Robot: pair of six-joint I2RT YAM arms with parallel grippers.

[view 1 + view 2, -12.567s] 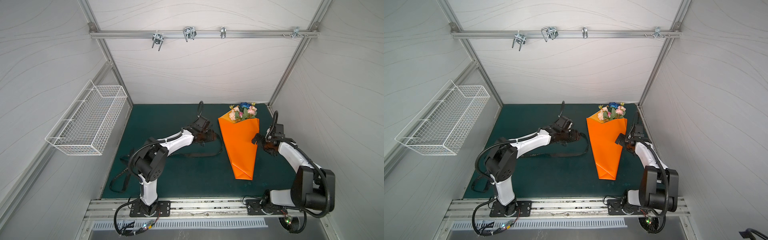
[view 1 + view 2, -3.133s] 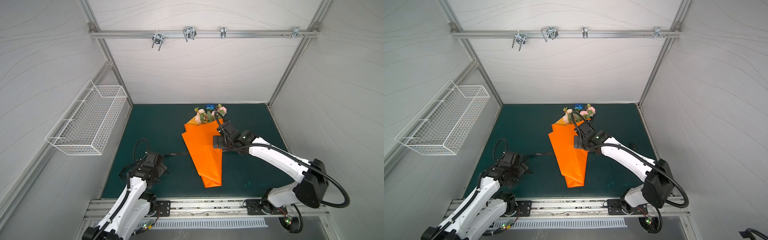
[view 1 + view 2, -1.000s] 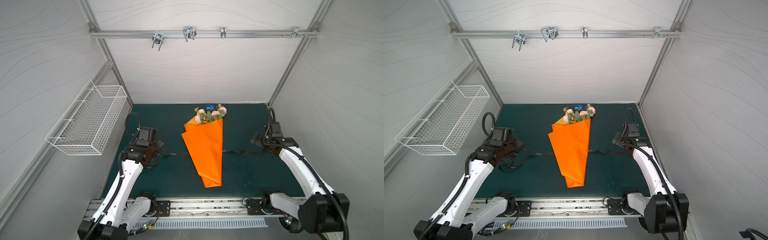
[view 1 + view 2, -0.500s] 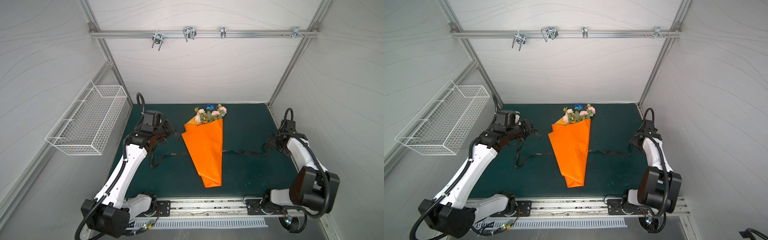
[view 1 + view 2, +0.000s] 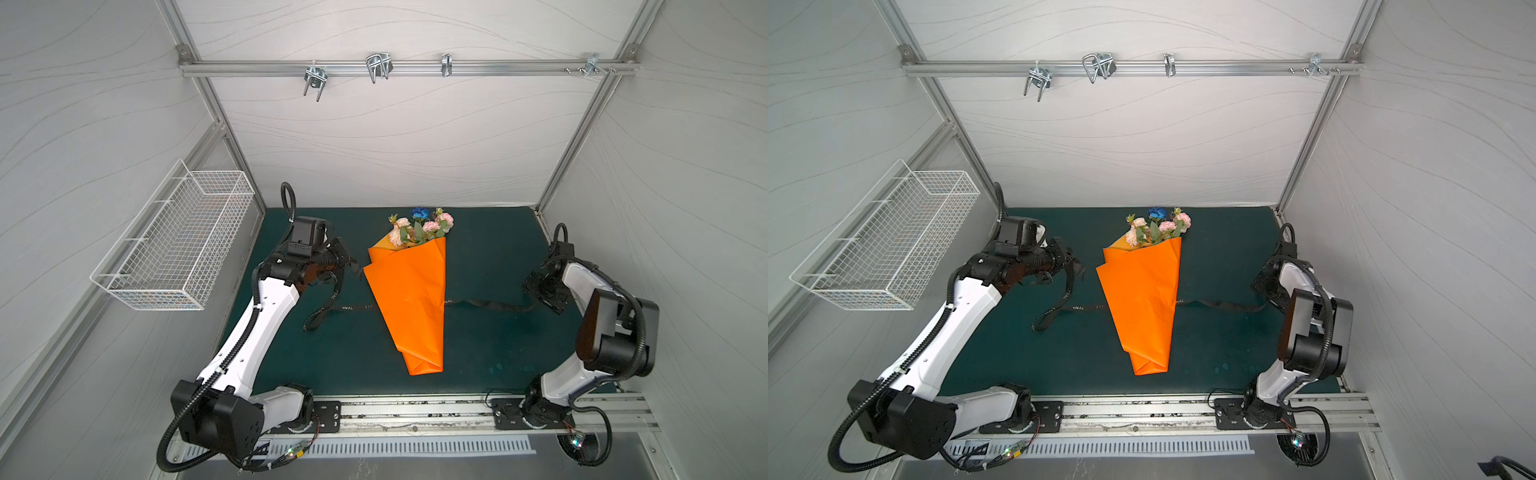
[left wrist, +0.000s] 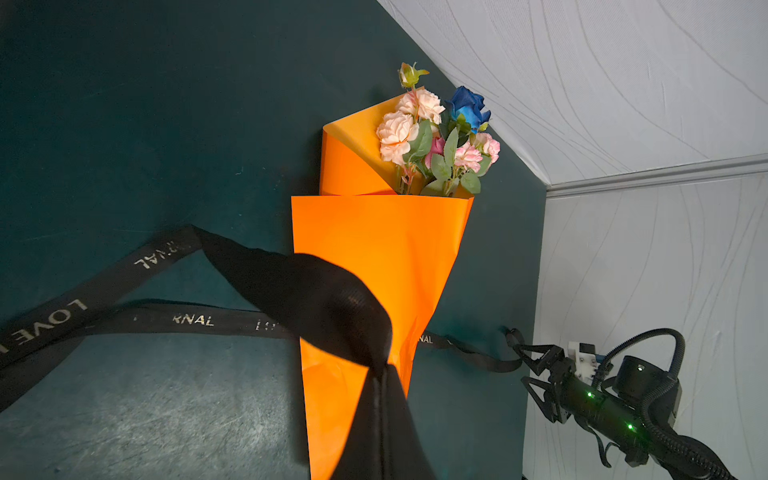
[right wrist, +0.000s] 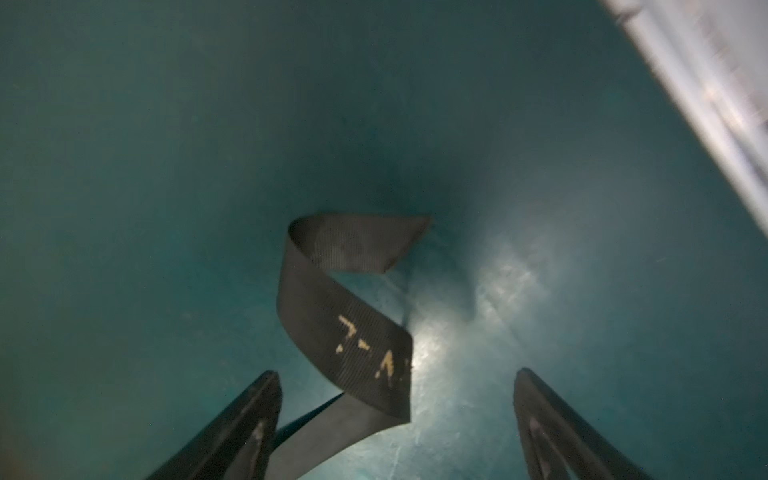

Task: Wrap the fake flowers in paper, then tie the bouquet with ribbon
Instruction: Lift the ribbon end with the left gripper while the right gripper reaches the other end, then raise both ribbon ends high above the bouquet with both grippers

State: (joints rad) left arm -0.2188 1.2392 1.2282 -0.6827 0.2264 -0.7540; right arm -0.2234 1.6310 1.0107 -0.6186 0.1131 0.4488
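Observation:
The bouquet of fake flowers [image 5: 419, 226] [image 5: 1158, 228] [image 6: 436, 137] lies mid-mat, its peach, pink and blue blooms poking out of an orange paper cone [image 5: 411, 291] [image 5: 1142, 299]. A black lettered ribbon [image 5: 332, 308] [image 5: 1067, 309] [image 6: 195, 320] runs flat under the cone and out on both sides. My left gripper [image 5: 349, 264] [image 5: 1073, 264] [image 6: 380, 370] is shut on the ribbon's left end, lifted off the mat beside the cone. My right gripper [image 5: 536, 297] [image 5: 1266, 297] [image 7: 397, 374] is open, low over the ribbon's curled right end [image 7: 345, 328], which lies between its fingers untouched.
A white wire basket [image 5: 174, 245] hangs on the left wall. A metal rail with hooks [image 5: 374, 68] crosses the back wall high up. The green mat [image 5: 478, 353] ends at the walls and at the front metal rail [image 5: 415, 415].
My left gripper has swung back and to the left, lifting the ribbon's left end into a loop. The right arm has folded back by the right wall; its jaws have narrowed a little.

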